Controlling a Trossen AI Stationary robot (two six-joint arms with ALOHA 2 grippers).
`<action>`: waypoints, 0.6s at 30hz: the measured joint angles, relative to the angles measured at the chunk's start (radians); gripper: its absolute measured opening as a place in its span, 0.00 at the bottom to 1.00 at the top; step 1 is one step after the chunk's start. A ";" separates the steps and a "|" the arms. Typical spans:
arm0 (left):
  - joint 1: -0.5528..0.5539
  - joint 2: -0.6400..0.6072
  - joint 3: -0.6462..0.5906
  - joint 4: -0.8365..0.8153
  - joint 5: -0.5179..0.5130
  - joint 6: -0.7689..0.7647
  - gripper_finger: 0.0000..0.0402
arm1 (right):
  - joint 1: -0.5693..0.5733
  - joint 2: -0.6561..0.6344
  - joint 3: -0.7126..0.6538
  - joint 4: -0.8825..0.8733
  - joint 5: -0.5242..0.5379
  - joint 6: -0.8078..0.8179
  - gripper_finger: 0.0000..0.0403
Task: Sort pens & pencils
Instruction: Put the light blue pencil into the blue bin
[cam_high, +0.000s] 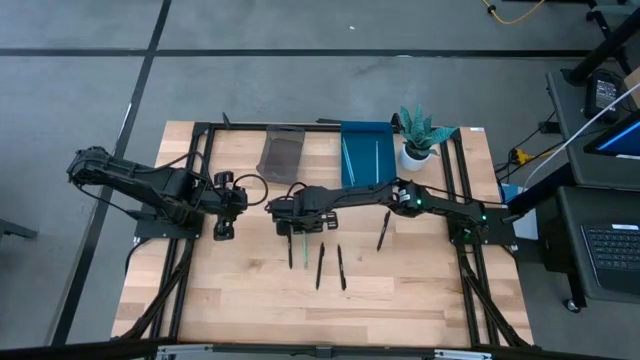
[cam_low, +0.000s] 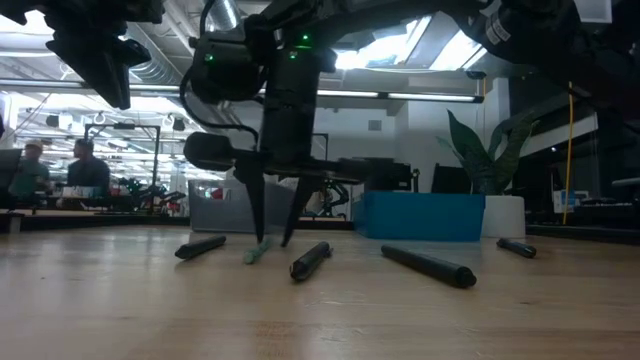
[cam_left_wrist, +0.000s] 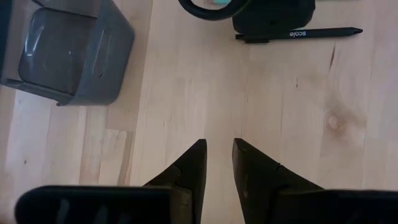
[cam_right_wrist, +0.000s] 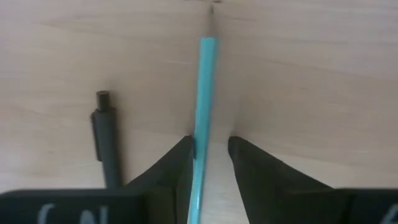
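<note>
The right gripper (cam_right_wrist: 210, 152) stood point-down over the middle of the table (cam_high: 420, 290), its fingers spread a little around a teal pencil (cam_right_wrist: 203, 99) that lay flat on the wood, one finger touching its side. A black pen (cam_right_wrist: 106, 140) lay just beside it and bore the white word "scale". Two more pens (cam_high: 321, 265) lay nearby and another (cam_high: 383, 231) farther right. The left gripper (cam_left_wrist: 219, 165) hung near the grey bin (cam_high: 281, 153), fingers slightly apart, holding nothing. The blue bin (cam_high: 366, 152) held teal pencils beside a potted plant (cam_high: 420, 135).
</note>
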 joint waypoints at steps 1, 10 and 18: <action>0.000 0.000 0.000 0.000 0.000 0.000 0.18 | 0.000 0.000 0.000 -0.005 0.001 0.002 0.29; 0.000 0.000 0.000 0.000 0.000 0.000 0.18 | 0.000 0.002 -0.001 -0.047 0.007 0.003 0.29; 0.000 0.000 0.000 -0.001 0.000 0.000 0.18 | 0.000 0.002 -0.002 -0.054 0.008 0.003 0.27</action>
